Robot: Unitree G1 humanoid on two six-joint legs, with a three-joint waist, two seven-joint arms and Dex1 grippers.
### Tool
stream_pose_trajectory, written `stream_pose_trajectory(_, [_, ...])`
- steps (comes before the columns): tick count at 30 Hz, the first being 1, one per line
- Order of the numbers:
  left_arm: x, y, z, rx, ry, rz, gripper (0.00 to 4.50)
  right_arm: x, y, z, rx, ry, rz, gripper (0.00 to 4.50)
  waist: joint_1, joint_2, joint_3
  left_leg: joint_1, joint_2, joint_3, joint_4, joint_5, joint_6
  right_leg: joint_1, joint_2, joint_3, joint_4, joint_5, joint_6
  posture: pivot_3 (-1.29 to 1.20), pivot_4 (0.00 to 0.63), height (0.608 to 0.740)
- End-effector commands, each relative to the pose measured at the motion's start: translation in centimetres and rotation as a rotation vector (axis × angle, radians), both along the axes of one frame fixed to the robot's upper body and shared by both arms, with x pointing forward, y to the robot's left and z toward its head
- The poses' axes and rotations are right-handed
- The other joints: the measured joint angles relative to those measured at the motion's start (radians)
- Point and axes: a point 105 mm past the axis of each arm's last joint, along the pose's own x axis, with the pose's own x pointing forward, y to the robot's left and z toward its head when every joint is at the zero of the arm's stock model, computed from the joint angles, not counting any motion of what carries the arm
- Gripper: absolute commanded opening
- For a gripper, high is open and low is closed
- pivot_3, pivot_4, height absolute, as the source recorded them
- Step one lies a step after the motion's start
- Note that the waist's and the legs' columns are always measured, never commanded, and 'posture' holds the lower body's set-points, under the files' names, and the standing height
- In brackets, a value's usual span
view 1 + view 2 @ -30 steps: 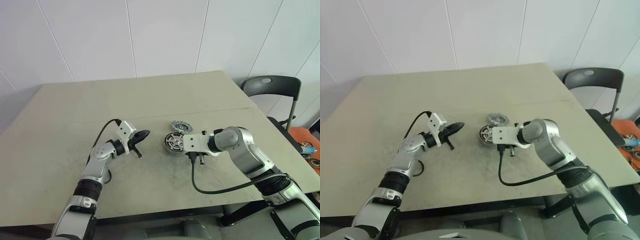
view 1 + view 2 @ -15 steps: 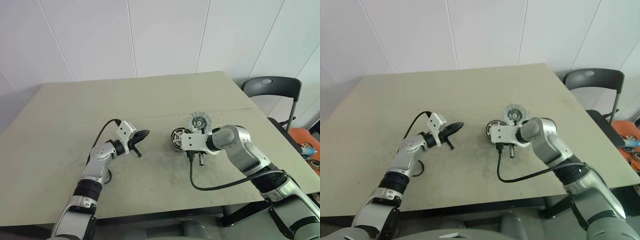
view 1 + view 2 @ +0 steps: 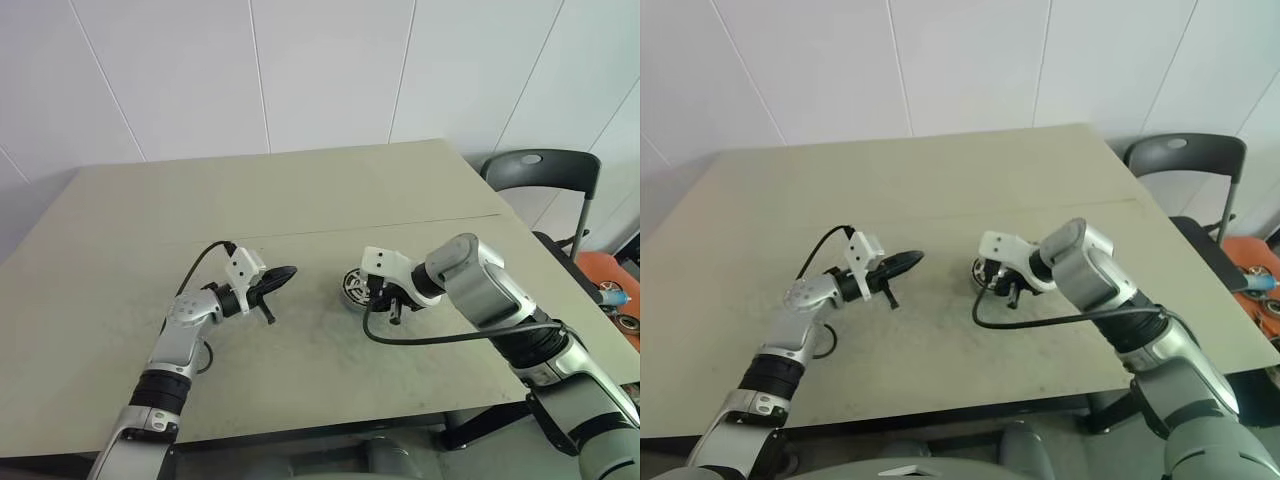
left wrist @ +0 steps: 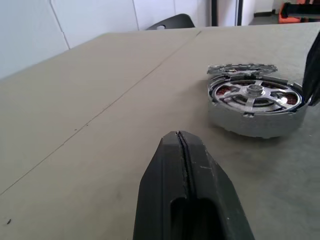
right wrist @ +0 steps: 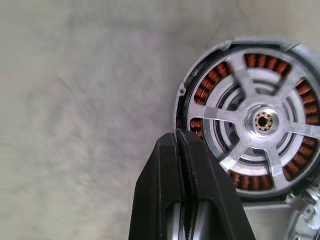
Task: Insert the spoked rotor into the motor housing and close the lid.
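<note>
The left gripper hangs just above the table, out in front of the robot's left side. Its arm is bent at the elbow and the gripper points level, toward the middle of the table. Its two black fingers are pressed tight together with nothing between them.

The right arm reaches in from the right side and bends at the wrist, so the right gripper tips downward and points to the left. Its fingers are squeezed together too, and they hold nothing. The tips sit right over the edge of the motor housing.

The motor housing lies flat on the table near the middle, just beside the right gripper and well apart from the left one. The spoked rotor sits inside it, silver spokes facing up, with the copper coils showing between the spokes.

The lid lies flat just behind the motor housing, on its far side from the left gripper. It is hard to tell if the two touch.
</note>
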Motion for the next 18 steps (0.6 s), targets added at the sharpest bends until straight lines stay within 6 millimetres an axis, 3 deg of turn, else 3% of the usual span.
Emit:
stream_pose_trajectory(1, [-0.4, 0.2, 2.0, 0.000, -0.057, -0.031, 0.00, -0.4, 1.6, 1.0, 0.046, 0.031, 0.021, 0.04, 0.001, 0.000, 0.000, 0.000, 0.000, 0.000, 0.000, 0.000, 0.000, 0.000, 0.000, 0.000, 0.000, 0.000, 0.000, 0.00, 0.000, 0.740])
stream_pose_trajectory(12, [-0.4, 1.3, 2.0, 0.041, -0.061, -0.003, 0.00, 0.6, 4.5, 0.5, 0.100, 0.080, -0.009, 0.04, 0.001, 0.000, 0.000, 0.001, 0.000, 0.000, 0.000, 0.000, 0.000, 0.000, 0.000, 0.000, 0.002, 0.000, 0.000, 0.00, 0.000, 0.740])
stream_pose_trajectory(18, [-0.3, 1.5, 1.6, 0.045, -0.054, 0.008, 0.00, 2.0, 3.8, 3.1, 0.108, -0.050, 0.052, 0.04, -0.002, 0.000, 0.000, -0.001, 0.000, 0.000, 0.000, 0.001, -0.001, -0.002, 0.000, 0.000, 0.002, 0.000, 0.000, 0.00, 0.000, 0.740])
